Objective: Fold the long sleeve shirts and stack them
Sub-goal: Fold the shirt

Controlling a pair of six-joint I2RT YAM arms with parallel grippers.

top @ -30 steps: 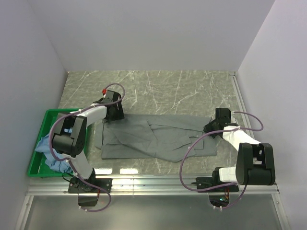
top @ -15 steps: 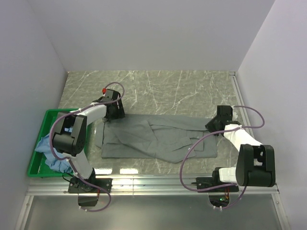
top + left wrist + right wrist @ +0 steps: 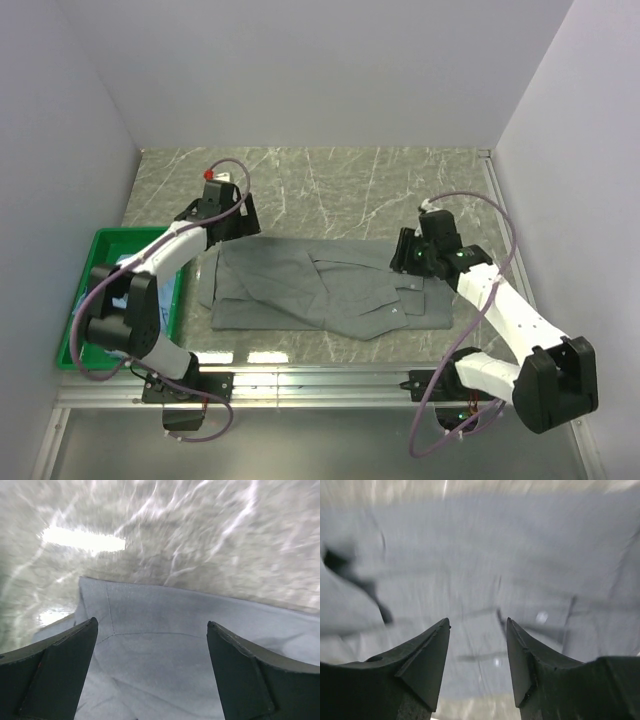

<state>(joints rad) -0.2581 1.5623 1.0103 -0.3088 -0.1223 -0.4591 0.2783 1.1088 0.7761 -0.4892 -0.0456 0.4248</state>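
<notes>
One grey-green long sleeve shirt (image 3: 320, 290) lies spread flat across the middle of the table, with a sleeve folded over its body. My left gripper (image 3: 228, 222) hovers over the shirt's far left corner. In the left wrist view its gripper (image 3: 150, 630) is wide open, with only the shirt's hem corner (image 3: 150, 625) below. My right gripper (image 3: 405, 255) hangs over the right part of the shirt. In the right wrist view that gripper (image 3: 478, 622) is open and holds nothing. The blurred cloth (image 3: 480, 555) and its buttons lie underneath.
A green plastic bin (image 3: 90, 255) stands at the left table edge, partly under my left arm. A metal rail (image 3: 330, 385) runs along the near edge by the arm bases. White walls close in on the marble table (image 3: 340, 185) at the left, the back and the right.
The right gripper has opened, let go of the shirt's right edge and swung left over the cloth. The left gripper has opened wider and risen over the shirt's far left corner.
</notes>
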